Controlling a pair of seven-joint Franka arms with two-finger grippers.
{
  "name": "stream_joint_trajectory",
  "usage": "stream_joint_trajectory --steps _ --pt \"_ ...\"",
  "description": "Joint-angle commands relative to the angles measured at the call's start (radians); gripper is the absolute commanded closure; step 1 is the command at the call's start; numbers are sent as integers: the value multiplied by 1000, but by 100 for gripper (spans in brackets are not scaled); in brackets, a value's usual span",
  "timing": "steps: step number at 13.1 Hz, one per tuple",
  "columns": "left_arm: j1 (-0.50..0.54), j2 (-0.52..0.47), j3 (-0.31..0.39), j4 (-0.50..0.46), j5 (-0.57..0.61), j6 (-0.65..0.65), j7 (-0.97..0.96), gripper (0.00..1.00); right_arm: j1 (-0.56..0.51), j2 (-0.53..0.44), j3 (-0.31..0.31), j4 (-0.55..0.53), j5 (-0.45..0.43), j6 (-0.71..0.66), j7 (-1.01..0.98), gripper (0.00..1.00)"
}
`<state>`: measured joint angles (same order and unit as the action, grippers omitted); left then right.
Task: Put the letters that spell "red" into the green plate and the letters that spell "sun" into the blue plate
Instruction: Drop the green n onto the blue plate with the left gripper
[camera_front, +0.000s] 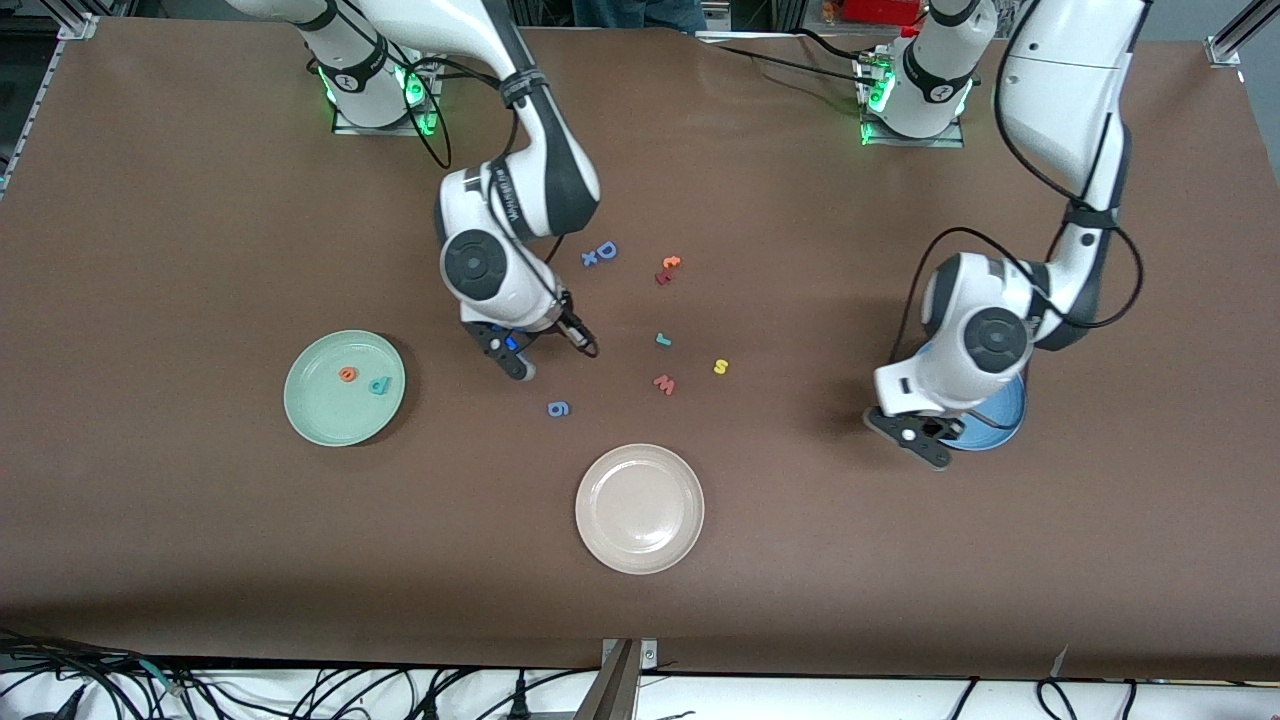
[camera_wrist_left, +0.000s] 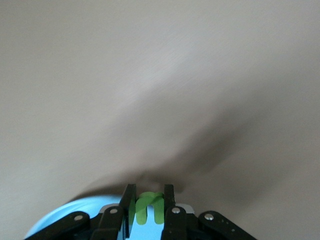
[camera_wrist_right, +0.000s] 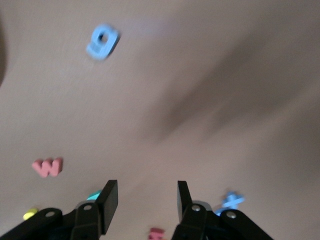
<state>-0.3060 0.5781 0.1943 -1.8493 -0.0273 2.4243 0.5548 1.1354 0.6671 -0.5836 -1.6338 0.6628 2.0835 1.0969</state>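
The green plate (camera_front: 320, 410) lies toward the right arm's end and holds an orange "e" (camera_front: 347, 375) and a teal "d" (camera_front: 379, 385). A small teal "r" (camera_front: 662, 340) and a yellow "s" (camera_front: 721, 366) lie mid-table. My left gripper (camera_front: 925, 445) hangs over the rim of the blue plate (camera_front: 1003, 418), mostly hidden under the arm. In the left wrist view this gripper (camera_wrist_left: 149, 192) is shut on a light green "u" (camera_wrist_left: 150, 207), with the blue plate (camera_wrist_left: 70, 217) below. My right gripper (camera_front: 520, 365) hovers over bare table beside the green plate, open (camera_wrist_right: 147, 192) and holding nothing.
A beige-white plate (camera_front: 640, 508) sits nearest the front camera. Loose pieces lie mid-table: a blue "9" (camera_front: 559, 408), a red "w" (camera_front: 664, 384), a blue "D" (camera_front: 606, 250) with a small "x" (camera_front: 590, 259), an orange "t" (camera_front: 670, 263) and a dark red piece (camera_front: 662, 278).
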Motion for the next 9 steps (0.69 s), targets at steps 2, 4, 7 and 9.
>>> stream_joint_trajectory --steps 2,4,7,9 --pt "28 0 63 -11 -100 -14 247 84 82 90 36 66 17 135 208 44" --pt "54 9 65 -22 -114 -14 278 82 96 136 47 120 3 135 244 44" --pt "53 17 63 -47 -172 -16 277 66 132 212 51 153 -31 237 248 44" --pt "50 23 62 -45 -175 -16 278 0 147 239 53 153 -34 282 248 44"
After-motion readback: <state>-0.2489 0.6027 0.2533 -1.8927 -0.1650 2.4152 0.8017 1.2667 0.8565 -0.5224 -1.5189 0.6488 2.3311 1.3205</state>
